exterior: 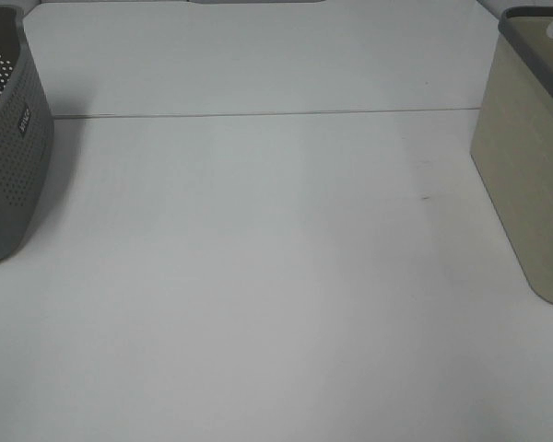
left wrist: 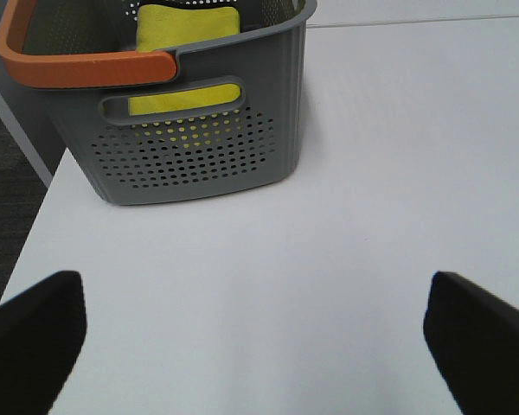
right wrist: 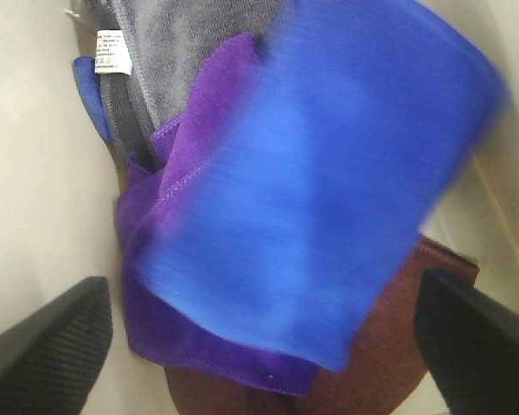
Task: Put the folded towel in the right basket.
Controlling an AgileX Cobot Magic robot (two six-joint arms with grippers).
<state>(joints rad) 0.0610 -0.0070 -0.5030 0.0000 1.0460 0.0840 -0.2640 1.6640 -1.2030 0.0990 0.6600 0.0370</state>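
In the right wrist view a folded blue towel (right wrist: 329, 173) is motion-blurred and lies free over a pile of purple (right wrist: 182, 156), grey (right wrist: 190, 35) and brown (right wrist: 372, 372) towels, between the pale inner walls (right wrist: 35, 173) of the right basket. My right gripper (right wrist: 259, 346) is open above it, with nothing between the fingers. The beige right basket (exterior: 525, 166) stands at the table's right edge. My left gripper (left wrist: 255, 337) is open and empty above the table, short of the grey basket. Neither arm shows in the high view.
A grey perforated basket (left wrist: 199, 164) with an orange handle (left wrist: 86, 67) stands at the table's left edge (exterior: 9, 157) and holds a yellow towel (left wrist: 186, 26). A seam (exterior: 258, 114) runs across the white table.
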